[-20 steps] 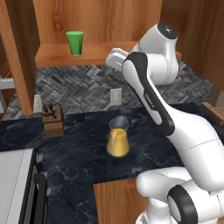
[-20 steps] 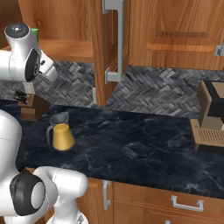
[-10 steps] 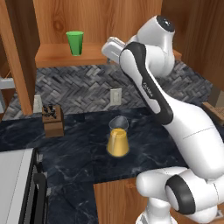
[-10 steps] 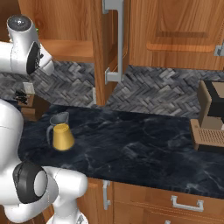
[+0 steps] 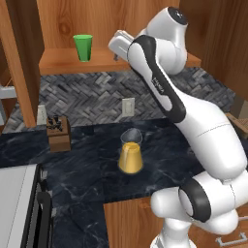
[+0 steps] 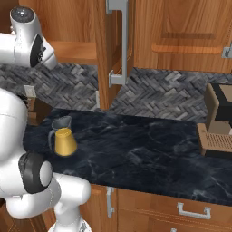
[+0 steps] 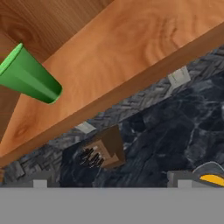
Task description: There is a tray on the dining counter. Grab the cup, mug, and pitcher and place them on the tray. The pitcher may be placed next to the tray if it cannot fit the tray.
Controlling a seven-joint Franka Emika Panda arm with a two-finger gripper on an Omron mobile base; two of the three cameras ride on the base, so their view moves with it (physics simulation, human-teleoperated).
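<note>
Tool (image 5: 116,44) released at upper centre beside shelved cup (image 5: 83,47); pitcher (image 5: 130,154) still on desk; nothing placed.

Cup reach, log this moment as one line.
stage: reaching for cup | gripper: open, beside cup on shelf | pitcher: on counter

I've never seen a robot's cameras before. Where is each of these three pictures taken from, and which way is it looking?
Left base view: behind the arm, to its left, looking forward and down at the pitcher, the shelf with the cup, and the gripper; the white arm rises at lower right.
Right base view: behind and to the right, facing the same counter; the arm stands at left.
Hand view: on the hand, rolled, looking along the open gripper at the cup and knife block.
Shared: both base views show the pitcher.
</note>
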